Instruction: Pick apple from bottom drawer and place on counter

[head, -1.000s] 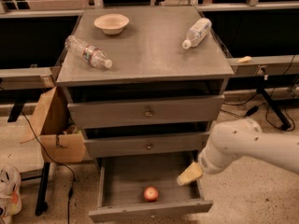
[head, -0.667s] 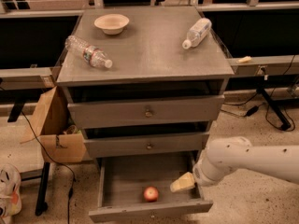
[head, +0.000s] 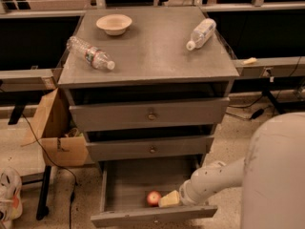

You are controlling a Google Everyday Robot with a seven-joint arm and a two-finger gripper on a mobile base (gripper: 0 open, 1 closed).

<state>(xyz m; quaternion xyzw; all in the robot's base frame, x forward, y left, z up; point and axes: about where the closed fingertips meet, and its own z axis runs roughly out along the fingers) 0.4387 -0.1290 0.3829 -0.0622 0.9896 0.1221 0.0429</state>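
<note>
The bottom drawer (head: 128, 180) stands pulled open, its plank floor showing. The small red apple (head: 153, 198) lies on the floor near the front panel, about midway across. My gripper (head: 167, 200) reaches down into the drawer from the right, its pale tip right beside the apple on its right side. The grey counter (head: 152, 46) tops the cabinet above.
On the counter lie a beige bowl (head: 114, 23) at the back left, a clear plastic bottle (head: 90, 52) on its side at the left, and a white bottle (head: 200, 34) at the right. A cardboard box (head: 57, 132) stands left of the cabinet. My arm's large body (head: 274, 175) fills the lower right.
My arm has come down and leftward into the bottom drawer; the gripper now sits next to the apple. The apple has not moved.
</note>
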